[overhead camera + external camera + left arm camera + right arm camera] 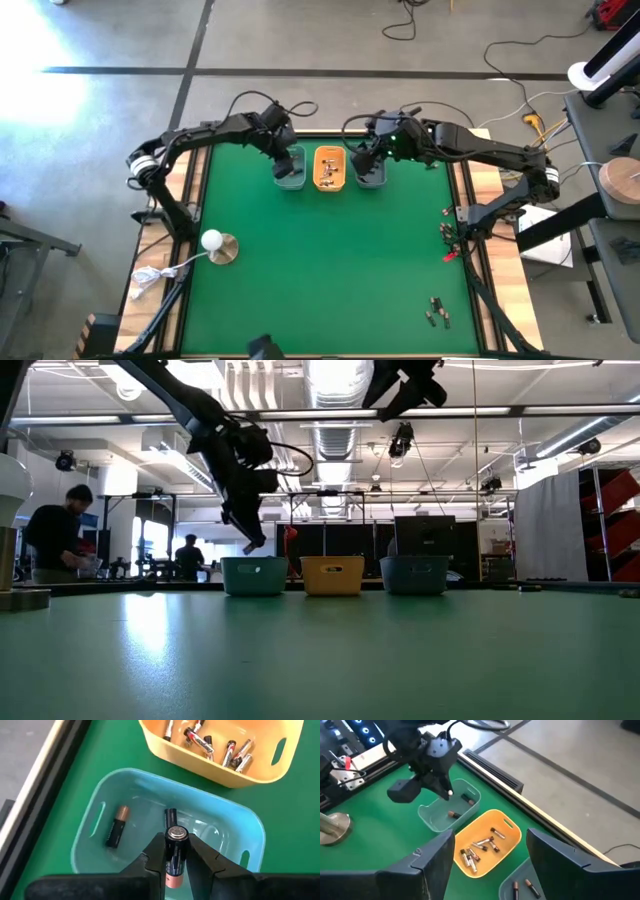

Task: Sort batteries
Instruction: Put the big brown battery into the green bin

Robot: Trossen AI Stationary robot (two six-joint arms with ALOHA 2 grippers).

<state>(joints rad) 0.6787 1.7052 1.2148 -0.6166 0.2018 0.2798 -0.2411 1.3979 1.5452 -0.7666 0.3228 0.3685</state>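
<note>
Three small trays stand in a row at the table's far side: a teal one (290, 175), a yellow one (329, 168) holding several batteries (220, 747), and a blue-grey one (372, 177). My left gripper (284, 160) hangs over the teal tray (125, 785), shut on a black battery (175, 852). Two batteries (116, 826) lie on that tray's floor. My right gripper (492, 870) stands open higher up, near the blue-grey tray (512, 887), which holds two batteries. Nothing is between its fingers. My left gripper pinches the battery's black body (175, 860) between its two fingers. The battery lies along the fingers, its silvery end (176, 833) facing the wrist camera. The fingers slant steeply down from above. The battery is clear of the teal tray, just above its rim (254, 562).
A few loose batteries (437, 312) lie near the table's front right corner. Red and black clips (447, 238) sit at the right edge. A white ball on a round base (215, 243) stands at the left. People work in the room behind the table.
</note>
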